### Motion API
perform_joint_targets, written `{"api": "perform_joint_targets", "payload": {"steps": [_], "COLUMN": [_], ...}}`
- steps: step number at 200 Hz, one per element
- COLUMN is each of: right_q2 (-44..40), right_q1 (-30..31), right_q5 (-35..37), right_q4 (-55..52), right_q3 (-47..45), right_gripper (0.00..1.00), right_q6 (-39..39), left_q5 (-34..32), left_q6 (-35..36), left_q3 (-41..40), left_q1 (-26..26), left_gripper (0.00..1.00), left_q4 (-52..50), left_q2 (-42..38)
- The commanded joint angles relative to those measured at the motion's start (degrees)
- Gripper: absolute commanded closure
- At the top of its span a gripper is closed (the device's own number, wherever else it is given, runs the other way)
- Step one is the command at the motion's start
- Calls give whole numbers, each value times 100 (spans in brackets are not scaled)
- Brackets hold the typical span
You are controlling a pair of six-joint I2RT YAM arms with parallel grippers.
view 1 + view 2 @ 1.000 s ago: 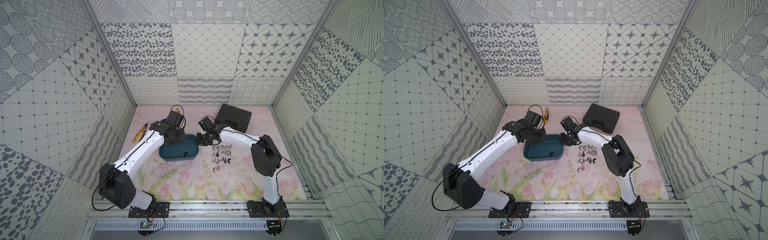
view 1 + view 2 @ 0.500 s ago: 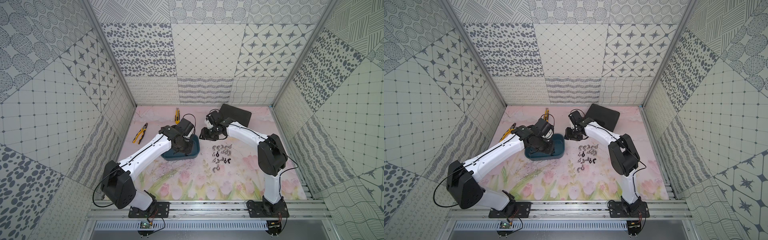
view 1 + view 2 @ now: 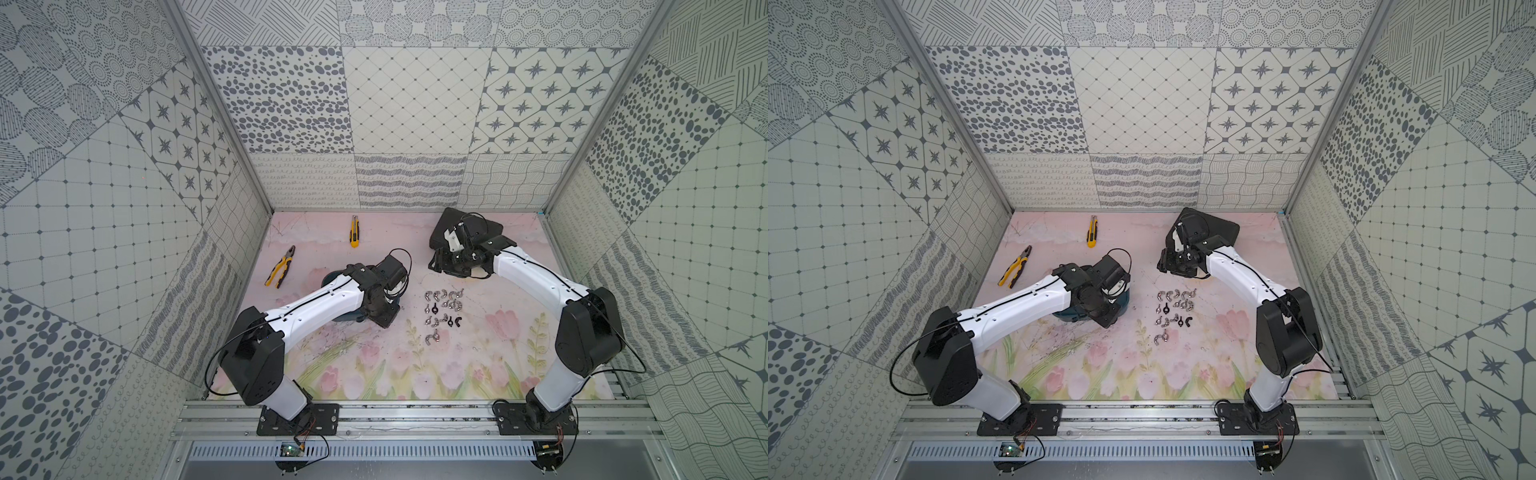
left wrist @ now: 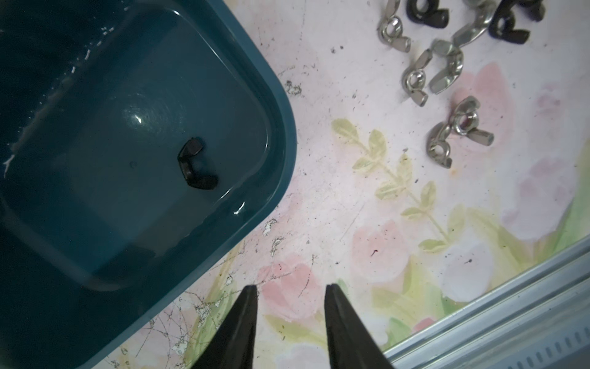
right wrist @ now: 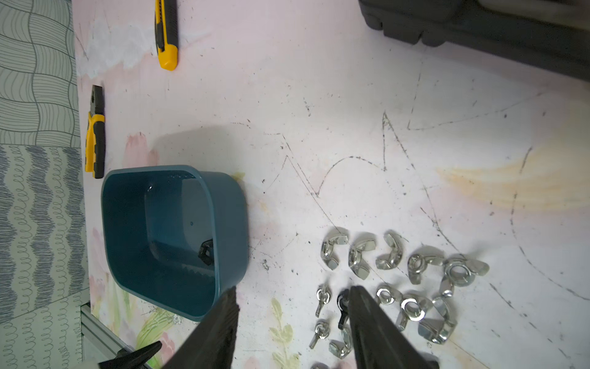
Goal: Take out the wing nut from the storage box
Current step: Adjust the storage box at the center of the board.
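Your left hand (image 4: pixel 290 287), spread and empty, hung just beside the storage box (image 4: pixel 285 150). You likely needed a centred, straight-down pinch on the black wing nut (image 4: pixel 197 164) inside.

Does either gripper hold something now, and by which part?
Nothing. Both the left gripper and the right gripper are open and empty. The wing nut lies in the storage box.

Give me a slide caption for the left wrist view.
Open left gripper near teal storage box containing one black wing nut.
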Motion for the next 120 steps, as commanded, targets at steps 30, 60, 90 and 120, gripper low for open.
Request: {"api": "perform_joint_targets", "payload": {"steps": [30,60,90,120], "right_q2": [-26,-13,-41,-57], "right_q1": [9,3,4,6], "right_q5": [-141,-185,-205,-241], "right_q4": [212,220,231,229], "right_q3": [-32,-38,-83,-118], "right_gripper": [40,40,40,40], "right_q6": [-57,-53,-63,-70], "left_q5": [-552,-654,-668,-727], "left_q6": [817,877,925,906], "left_q3": [43,59,86,146], "left_q1": [-18,-30,-17,-3], "left_gripper": [60,60,61,63], "left_q4": [401,519,595,644], "left_q2": [348,516,713,883]}}
